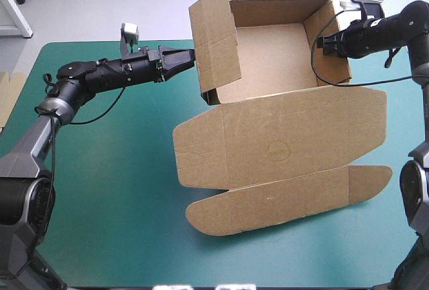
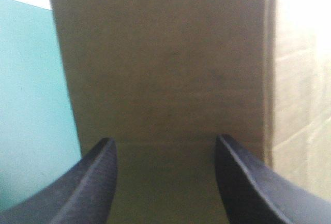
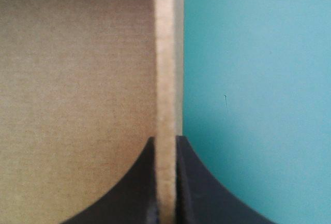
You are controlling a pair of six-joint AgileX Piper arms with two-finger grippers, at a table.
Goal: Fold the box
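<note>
No lettering, label, brand or number can be read in any view. The box [image 1: 281, 136] bears only a faint round imprint on its flat lid, too dim to make out as a word or sign.

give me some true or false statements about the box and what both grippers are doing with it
1. The right gripper is shut on the right wall of the box. True.
2. The left gripper is clamped on the left wall. False: its fingers stand apart, with the outer face of that wall ahead of them.
3. The lid sticks out above the teal-green cover, on the near side of the tray. True.
4. The box is one flat sheet with no walls raised. False: its walls stand up and it forms an open tray.
</note>
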